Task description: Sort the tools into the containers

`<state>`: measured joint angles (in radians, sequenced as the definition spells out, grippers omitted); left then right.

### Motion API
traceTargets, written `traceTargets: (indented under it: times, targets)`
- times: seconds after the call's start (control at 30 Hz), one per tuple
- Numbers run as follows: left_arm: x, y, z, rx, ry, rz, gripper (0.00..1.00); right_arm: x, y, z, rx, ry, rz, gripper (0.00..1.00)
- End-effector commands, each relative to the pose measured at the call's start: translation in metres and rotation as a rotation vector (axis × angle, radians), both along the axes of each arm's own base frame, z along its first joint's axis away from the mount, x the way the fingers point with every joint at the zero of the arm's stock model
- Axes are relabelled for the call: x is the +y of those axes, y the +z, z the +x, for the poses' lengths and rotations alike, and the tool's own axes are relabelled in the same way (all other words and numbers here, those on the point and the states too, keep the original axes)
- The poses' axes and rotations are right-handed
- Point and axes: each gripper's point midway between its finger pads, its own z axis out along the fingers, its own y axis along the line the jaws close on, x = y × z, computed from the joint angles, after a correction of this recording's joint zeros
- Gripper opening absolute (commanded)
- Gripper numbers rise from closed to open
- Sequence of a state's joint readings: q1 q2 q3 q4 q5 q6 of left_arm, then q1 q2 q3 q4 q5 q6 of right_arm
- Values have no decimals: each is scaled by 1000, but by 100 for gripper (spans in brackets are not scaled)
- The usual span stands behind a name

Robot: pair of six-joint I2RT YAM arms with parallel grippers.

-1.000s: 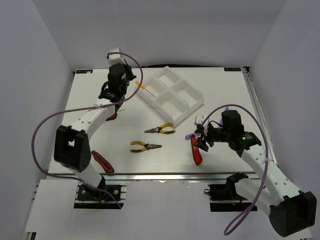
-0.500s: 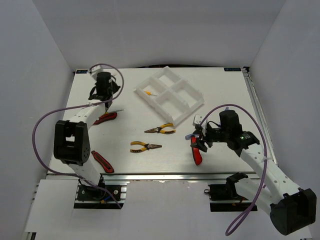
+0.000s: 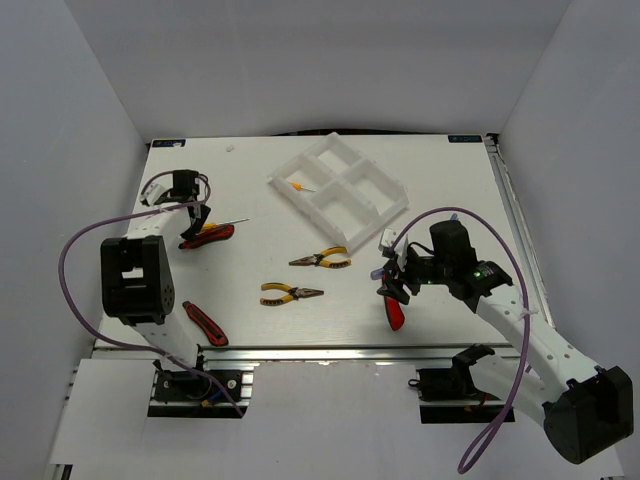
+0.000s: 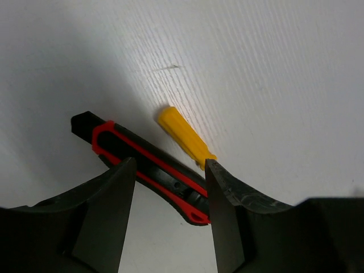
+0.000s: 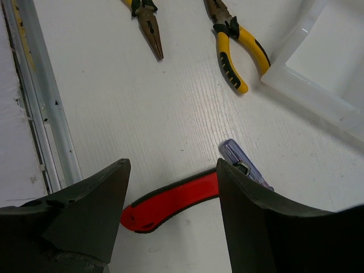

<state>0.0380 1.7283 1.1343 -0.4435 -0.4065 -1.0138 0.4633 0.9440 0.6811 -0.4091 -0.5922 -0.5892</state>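
You see L end effector [image 4: 169, 170] apart over red-black knife [image 4: 114, 139], lower left; R end effector [image 5: 170, 170] apart over red knife [image 5: 170, 202], right of centre.

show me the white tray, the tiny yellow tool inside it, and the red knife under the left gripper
white tray [image 3: 310, 208]: top external view, on its near-left outer wall.
tiny yellow tool [image 3: 296, 185]: top external view, on its yellow handle.
red knife [image 4: 162, 175]: left wrist view, on the middle of its body.

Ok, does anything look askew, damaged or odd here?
The white tray sits askew on the table, diagonal to its edges. It holds only one small yellow-handled tool; pliers and utility knives lie loose outside it. Nothing looks damaged or spilled.
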Motion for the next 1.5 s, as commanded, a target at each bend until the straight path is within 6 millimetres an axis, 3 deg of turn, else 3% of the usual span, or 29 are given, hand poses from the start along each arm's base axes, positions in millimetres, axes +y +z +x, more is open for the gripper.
traceTargets:
  times: [0.0,0.2,0.33,0.67,0.97,1.47]
  targets:
    - [15,24,6,-38,63,39,63,7,23,10,-63,1,36,69]
    - [27,20,18,-22,94,67,61,6,23,9,-66,8,33,70]
    - [23,1,23,10,103,35,58,6,24,9,-75,13,32,70]
    - [19,-12,24,39,115,7,60,6,22,8,-79,19,25,70]
    - [14,-14,46,21,114,-33,60,6,23,7,-84,21,28,70]
    - [-6,-41,50,46,85,-124,51,6,25,7,-90,23,31,70]
